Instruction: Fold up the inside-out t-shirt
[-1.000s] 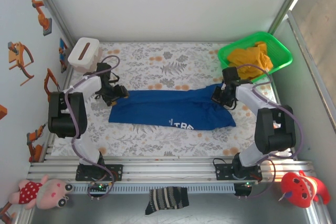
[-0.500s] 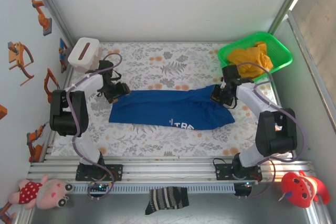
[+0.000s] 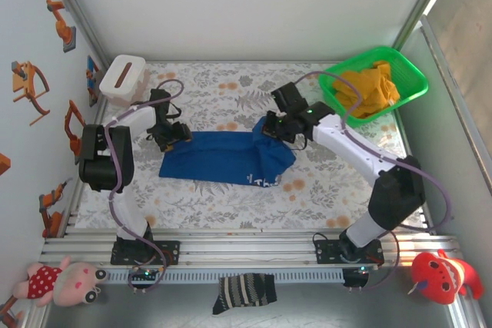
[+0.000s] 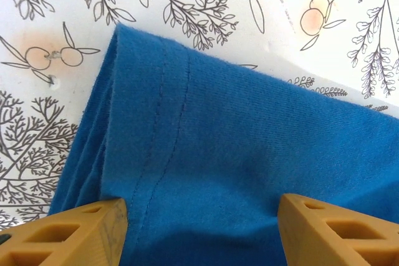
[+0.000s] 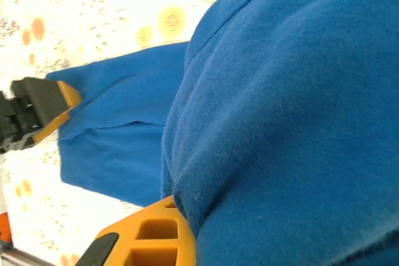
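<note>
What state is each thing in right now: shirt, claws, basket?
Royal-blue cloth t-shirt: lying flat, right end lifted and doubled over.
Left claw: open, astride the shirt's left end.
Right claw: shut on the shirt's right end.
Green plastic basket: holding a crumpled yellow-orange cloth garment.

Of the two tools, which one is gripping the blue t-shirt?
The right tool: shut on the right end of the t-shirt, folded over toward the middle. The left tool stands open at the left end.

Bare table [image 3: 231, 199] nearside; basket [image 3: 346, 67] far-right.
</note>
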Controlling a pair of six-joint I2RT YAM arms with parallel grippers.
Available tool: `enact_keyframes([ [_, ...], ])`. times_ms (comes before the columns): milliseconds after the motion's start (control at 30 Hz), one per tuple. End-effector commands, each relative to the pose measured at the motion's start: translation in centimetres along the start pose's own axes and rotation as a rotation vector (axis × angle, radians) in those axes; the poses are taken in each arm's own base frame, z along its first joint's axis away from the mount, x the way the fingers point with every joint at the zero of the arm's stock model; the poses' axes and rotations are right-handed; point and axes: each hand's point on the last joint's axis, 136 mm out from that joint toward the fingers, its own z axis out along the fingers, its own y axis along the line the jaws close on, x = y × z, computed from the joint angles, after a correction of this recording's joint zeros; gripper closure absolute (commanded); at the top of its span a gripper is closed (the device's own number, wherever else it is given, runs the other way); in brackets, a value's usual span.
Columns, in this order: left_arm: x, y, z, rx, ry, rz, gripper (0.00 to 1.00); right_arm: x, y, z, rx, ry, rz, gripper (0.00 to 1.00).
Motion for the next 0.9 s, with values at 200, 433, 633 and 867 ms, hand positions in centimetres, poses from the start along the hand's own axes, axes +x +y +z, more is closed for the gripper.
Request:
enact_keyframes([
  [200,1.2,-0.5,2.7,0.001,0.061,-0.001,0.35,2.1,10.0,6.5,-0.104,0.008,0.128,1.00],
  [433,-1.8,-1.8,0.4,0.071,0.025,-0.054,0.34,3.6,13.3,11.7,-0.144,0.052,0.143,1.00],
  [633,-5.3,-2.4,-1.6,0.147,0.022,-0.123,0.34,3.9,14.3,13.3,-0.151,0.043,0.152,1.00],
  [867,-5.4,-1.8,-2.5,0.144,0.013,-0.133,0.34,2.3,15.3,12.5,-0.180,-0.016,0.155,1.00],
])
